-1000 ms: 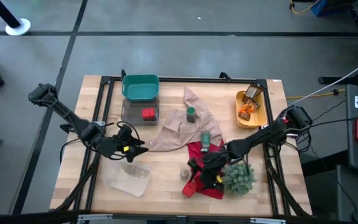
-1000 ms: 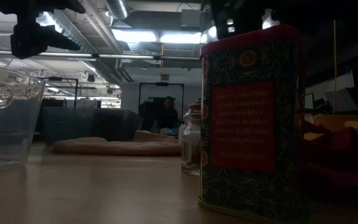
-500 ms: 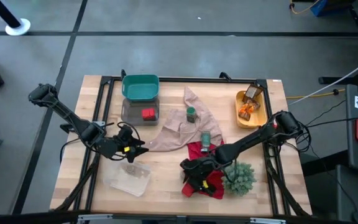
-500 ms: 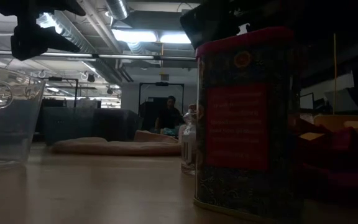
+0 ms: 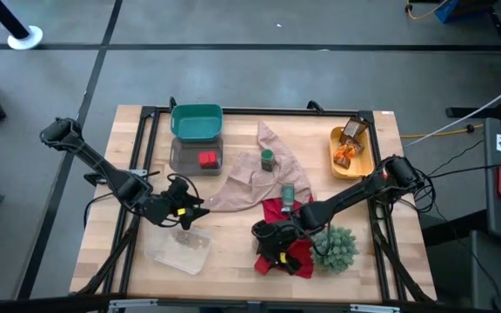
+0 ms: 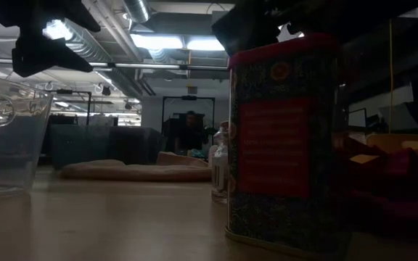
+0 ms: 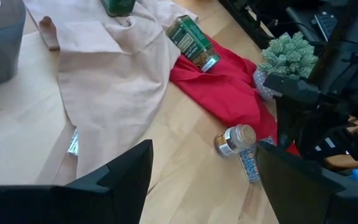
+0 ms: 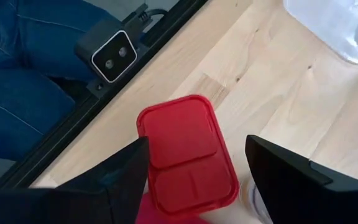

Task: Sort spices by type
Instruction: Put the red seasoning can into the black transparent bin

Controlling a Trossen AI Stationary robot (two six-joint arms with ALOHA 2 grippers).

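A red-lidded boxy tin [image 8: 188, 155] stands upright on the table [image 6: 285, 138] at the red cloth's [image 5: 290, 258] edge. My right gripper [image 8: 197, 140] is open above it [image 5: 272, 245], one finger on either side of the lid. A small tan-lidded pot [image 7: 234, 140] stands beside the tin. One green tin [image 7: 192, 40] lies on the red cloth, and a green jar [image 5: 268, 159] stands on the beige cloth. Another red tin [image 5: 206, 158] sits in the grey bin. Orange-brown packets [image 5: 348, 148] lie in the yellow tray. My left gripper [image 7: 204, 186] hovers open [image 5: 185, 209] by the clear tub. My right gripper comes at the red tin's lid [image 8: 166, 124] from above, pointing down, with the fingers [image 8: 123, 171] on either side of it. Whether they touch the tin I cannot tell. The tin stands upright on the table.
A clear plastic tub [image 5: 181, 249] sits near the left gripper. The teal bin [image 5: 197, 122] and the grey bin [image 5: 185, 161] are at the far edge. The spiky green plant [image 5: 333, 248] stands right of the red cloth. The beige cloth [image 5: 255, 178] is spread mid-table.
My right gripper has moved slightly toward the table's left edge, still over the red tin. In the low view the tin has shifted a little to the left. The left arm has dipped slightly.
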